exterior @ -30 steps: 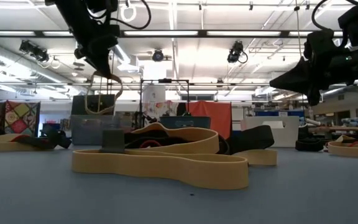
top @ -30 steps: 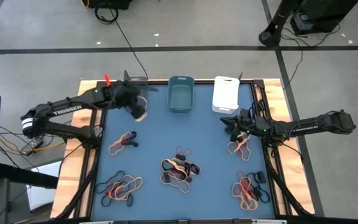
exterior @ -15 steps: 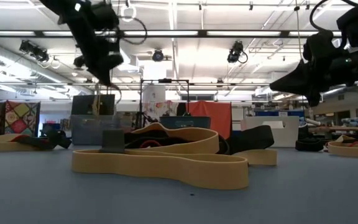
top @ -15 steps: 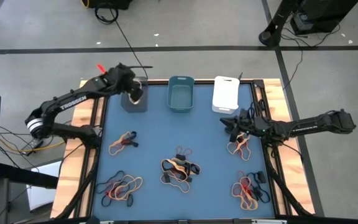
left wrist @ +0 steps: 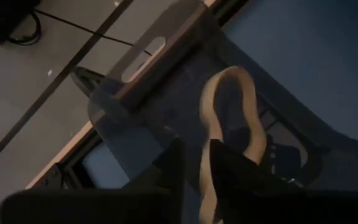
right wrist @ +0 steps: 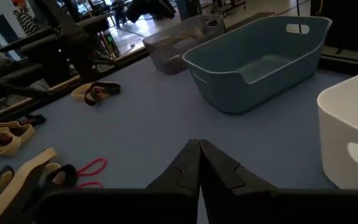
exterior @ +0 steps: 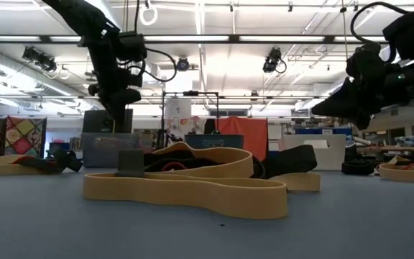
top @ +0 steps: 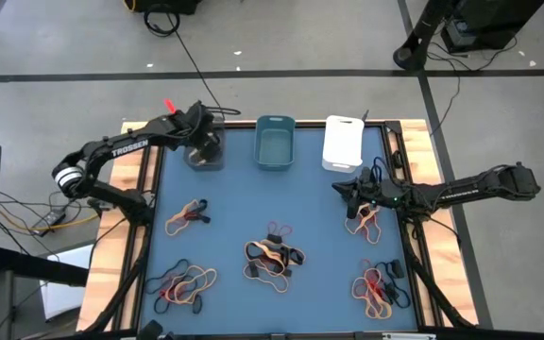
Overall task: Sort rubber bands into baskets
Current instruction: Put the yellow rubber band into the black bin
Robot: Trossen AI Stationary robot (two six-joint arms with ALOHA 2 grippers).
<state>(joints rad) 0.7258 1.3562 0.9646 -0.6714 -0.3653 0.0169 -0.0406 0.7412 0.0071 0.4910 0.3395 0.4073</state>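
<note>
The dark grey basket [top: 203, 157] stands at the table's far left, with the teal basket [top: 275, 144] and the white basket [top: 343, 142] to its right. My left gripper [top: 204, 144] is above the grey basket, opening to let go of a tan rubber band [left wrist: 235, 106]; it also shows in the low view [exterior: 117, 104]. My right gripper [top: 346, 189] is shut and empty above the table, near a pile of bands [top: 365, 223] at the right; it also shows in the right wrist view [right wrist: 197, 152]. My left gripper has one end of the tan band's loop [left wrist: 205, 163] between its two parted fingers, coming from above and pointing down. The rest of the loop hangs below the fingers, inside the walls of the grey basket [left wrist: 135, 93].
Piles of tan, black and red bands lie on the blue mat: at mid left [top: 187, 215], in the centre [top: 274, 255], at near left [top: 185, 283] and at near right [top: 379, 286]. The teal basket [right wrist: 260, 56] is ahead of my right gripper. Wooden table edges frame the mat.
My left gripper has carried the tan band toward the table's far edge, to above the grey basket, and has gone down, so that the hanging loop is now inside the basket. My right gripper has barely moved.
</note>
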